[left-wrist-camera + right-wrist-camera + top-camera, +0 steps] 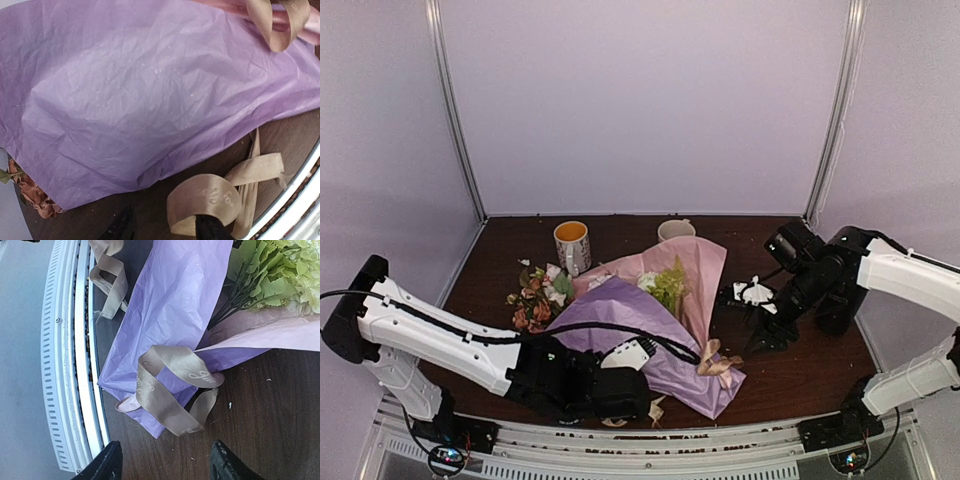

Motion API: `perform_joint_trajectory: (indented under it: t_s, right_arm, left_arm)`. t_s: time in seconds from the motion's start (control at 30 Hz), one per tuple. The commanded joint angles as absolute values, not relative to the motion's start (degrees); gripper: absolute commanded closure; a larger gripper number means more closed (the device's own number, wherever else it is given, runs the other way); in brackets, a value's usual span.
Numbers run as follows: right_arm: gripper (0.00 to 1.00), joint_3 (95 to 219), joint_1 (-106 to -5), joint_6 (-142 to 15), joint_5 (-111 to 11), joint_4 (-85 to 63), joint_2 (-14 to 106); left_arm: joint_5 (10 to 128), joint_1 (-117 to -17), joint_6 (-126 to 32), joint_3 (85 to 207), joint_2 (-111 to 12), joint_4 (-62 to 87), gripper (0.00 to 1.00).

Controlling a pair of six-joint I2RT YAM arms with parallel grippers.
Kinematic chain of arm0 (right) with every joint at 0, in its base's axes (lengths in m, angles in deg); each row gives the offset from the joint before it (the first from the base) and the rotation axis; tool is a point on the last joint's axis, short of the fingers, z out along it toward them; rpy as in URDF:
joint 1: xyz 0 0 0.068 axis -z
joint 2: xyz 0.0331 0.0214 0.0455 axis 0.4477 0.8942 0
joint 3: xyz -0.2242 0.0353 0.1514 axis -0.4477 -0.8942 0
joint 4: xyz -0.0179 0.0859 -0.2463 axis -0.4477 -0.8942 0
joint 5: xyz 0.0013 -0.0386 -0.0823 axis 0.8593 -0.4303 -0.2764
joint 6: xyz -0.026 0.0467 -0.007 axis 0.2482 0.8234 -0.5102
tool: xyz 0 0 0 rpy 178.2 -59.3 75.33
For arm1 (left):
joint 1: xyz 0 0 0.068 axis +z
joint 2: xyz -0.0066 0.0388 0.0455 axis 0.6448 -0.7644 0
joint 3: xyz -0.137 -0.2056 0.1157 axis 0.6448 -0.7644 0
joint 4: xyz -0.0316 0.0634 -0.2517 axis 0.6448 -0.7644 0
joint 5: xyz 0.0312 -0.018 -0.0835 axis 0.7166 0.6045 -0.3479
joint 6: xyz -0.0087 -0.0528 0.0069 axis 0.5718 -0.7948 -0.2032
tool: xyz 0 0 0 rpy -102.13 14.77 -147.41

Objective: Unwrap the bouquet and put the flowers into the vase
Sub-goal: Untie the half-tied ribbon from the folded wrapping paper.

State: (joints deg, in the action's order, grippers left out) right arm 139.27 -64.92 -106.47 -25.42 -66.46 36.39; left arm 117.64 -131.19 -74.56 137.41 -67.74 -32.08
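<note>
- Bouquet (650,320) lies on its side in the middle of the table (270,405), blooms toward the far left and stem end toward the near right. We judge that this puts the tie within reach of both arms.
- The lilac paper (140,100) covers the near side, with a pink sheet behind it. The flowers (533,303) are therefore only partly bared: pink and peach heads poke out at the left, and a green cluster shows between the sheets.
- One ribbon loop (170,385) sits on the corner of the bouquet's stem end and looks slack rather than knotted. A loose strip (210,200) lies by the near rail (65,365).
- We see the left gripper (167,227) low at the near edge of the lilac paper, jaws partly apart. The loose strip curls against one finger, but nothing is pinched between them.
- We see the right gripper (165,462) over bare table just right of the ribbon loop, jaws partly apart and empty. It seems lined up to take the loop or the paper corner.
- We cannot pick out the vase for sure; a dark shape behind the right arm may be it.
</note>
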Motion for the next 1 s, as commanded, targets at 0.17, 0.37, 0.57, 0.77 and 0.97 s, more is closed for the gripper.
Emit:
perform_joint_trajectory:
  t_s: [0.17,0.37,0.57,0.77,0.97]
  right_arm:
    - [0.42,150.5,-68.5,-99.4,-28.3,-60.9,39.4]
    - [0.53,160.4,-71.8,-93.8,-34.5,-56.5,52.8]
    - [0.57,164.2,-72.0,-93.0,-37.7,-55.4,61.0]
    - [0.54,161.4,-71.9,-99.8,-32.5,-62.0,54.3]
    - [0.43,151.4,-72.6,-110.5,-29.7,-67.8,45.9]
  left_arm:
    - [111.8,-126.9,-52.7,147.0,-62.9,-24.0,0.33]
    - [110.7,-125.0,-52.0,146.9,-56.8,-25.1,0.32]
    - [95.8,-122.5,-49.7,148.3,-56.7,-31.0,0.31]
    - [81.3,-119.1,-49.1,148.8,-60.8,-38.0,0.26]
    - [97.2,-117.8,-45.6,150.5,-61.7,-37.5,0.02]
